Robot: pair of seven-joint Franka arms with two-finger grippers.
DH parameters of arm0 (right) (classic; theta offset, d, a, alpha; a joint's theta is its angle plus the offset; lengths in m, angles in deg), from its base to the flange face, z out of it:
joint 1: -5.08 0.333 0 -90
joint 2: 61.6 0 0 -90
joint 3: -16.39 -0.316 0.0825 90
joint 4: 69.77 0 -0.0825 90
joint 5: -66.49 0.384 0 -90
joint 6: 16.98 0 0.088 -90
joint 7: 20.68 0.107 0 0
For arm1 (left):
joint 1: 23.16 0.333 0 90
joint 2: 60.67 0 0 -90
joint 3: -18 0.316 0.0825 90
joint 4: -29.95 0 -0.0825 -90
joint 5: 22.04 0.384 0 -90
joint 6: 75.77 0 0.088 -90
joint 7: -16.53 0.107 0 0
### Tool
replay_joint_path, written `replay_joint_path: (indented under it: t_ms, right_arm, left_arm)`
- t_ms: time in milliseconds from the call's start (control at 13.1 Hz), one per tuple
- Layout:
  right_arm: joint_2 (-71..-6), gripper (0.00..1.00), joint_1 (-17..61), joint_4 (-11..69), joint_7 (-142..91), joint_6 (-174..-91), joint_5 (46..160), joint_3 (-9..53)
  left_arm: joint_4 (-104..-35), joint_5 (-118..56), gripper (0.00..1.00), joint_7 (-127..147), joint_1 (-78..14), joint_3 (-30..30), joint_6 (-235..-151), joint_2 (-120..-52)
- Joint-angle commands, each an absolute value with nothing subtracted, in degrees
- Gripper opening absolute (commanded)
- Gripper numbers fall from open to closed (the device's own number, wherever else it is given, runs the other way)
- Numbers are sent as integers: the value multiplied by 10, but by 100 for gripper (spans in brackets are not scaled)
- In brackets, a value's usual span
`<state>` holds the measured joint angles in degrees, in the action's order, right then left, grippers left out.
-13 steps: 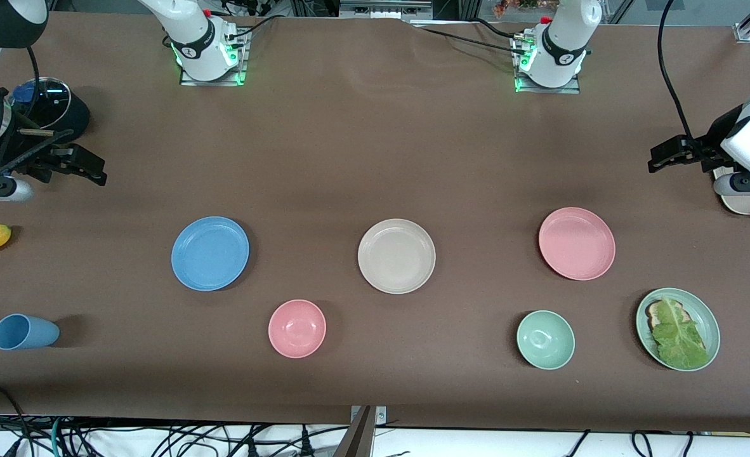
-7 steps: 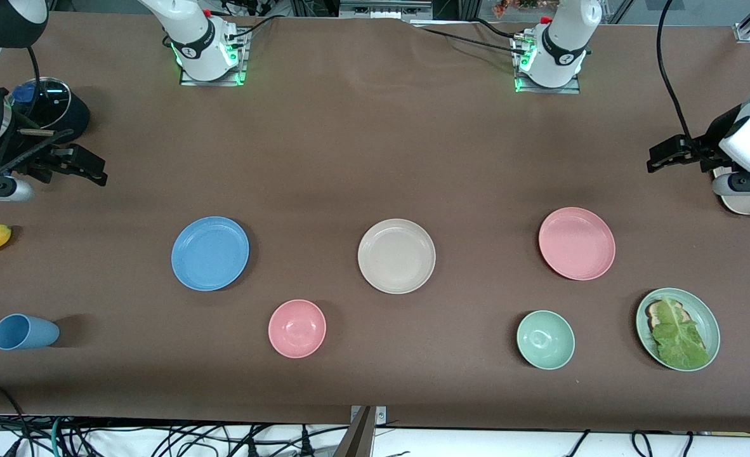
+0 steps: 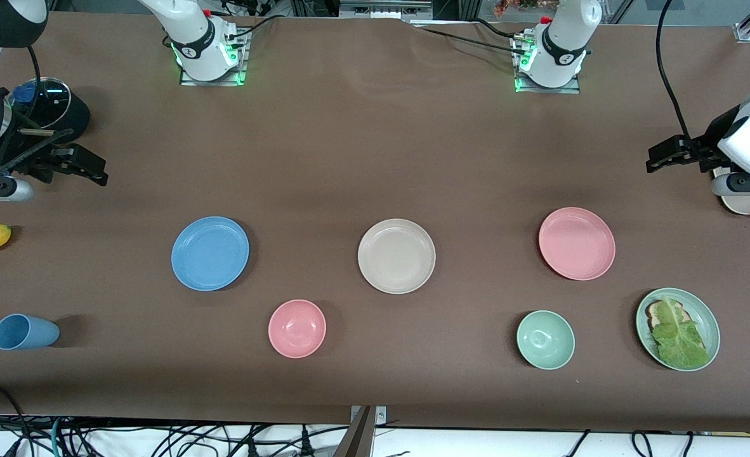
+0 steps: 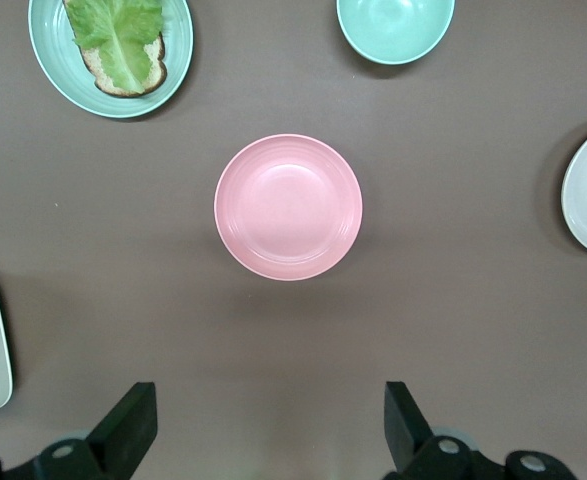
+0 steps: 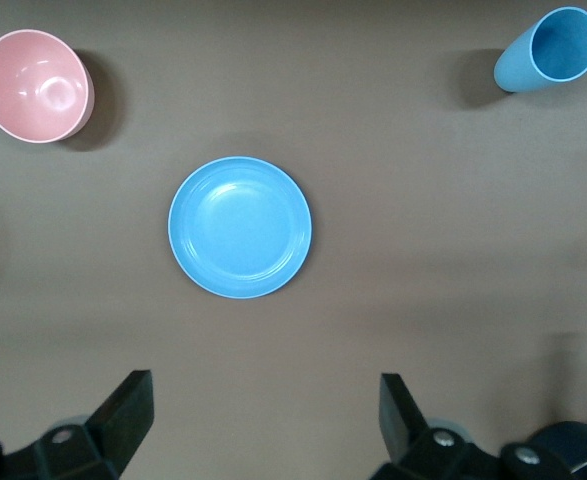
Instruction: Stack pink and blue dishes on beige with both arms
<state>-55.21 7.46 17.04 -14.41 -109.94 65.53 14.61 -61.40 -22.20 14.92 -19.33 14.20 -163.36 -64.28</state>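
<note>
With both plates untouched, each spread, empty gripper, left (image 4: pixel 263 440) and right (image 5: pixel 263 430), should descend onto its plate's nearest rim, pink (image 4: pixel 288 207) and blue (image 5: pixel 240 227).

You had even, bright overhead light on the brown table (image 3: pixel 362 146); shadows were short and soft, falling toward the left arm's end beside the blue plate (image 3: pixel 210 253) and blue cup (image 3: pixel 25 332). Green status lights glowed at both arm bases. Mild sheen showed inside the pink bowl (image 3: pixel 297 328). Wrist views were sharp and somewhat dimmer.
</note>
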Motion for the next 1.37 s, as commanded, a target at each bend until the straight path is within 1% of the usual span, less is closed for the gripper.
replay_joint_path:
  t_ms: [0,991,1067,1143,1296]
  right_arm:
    - [-549,100,69,157,-143,-1096,674,144]
    - [-547,100,68,157,-145,-1101,678,145]
    - [-547,100,68,157,-141,-1112,679,145]
    - [-547,100,68,157,-140,-1114,679,145]
    - [-547,100,68,157,-141,-1114,679,144]
  left_arm:
    - [-608,-214,100,152,-196,141,-1633,-645]
    - [-606,-214,100,150,-188,143,-1636,-659]
    - [-603,-213,100,149,-195,142,-1650,-675]
    - [-578,-202,100,147,-195,142,-1657,-691]
    - [-569,-200,100,145,-191,143,-1653,-719]
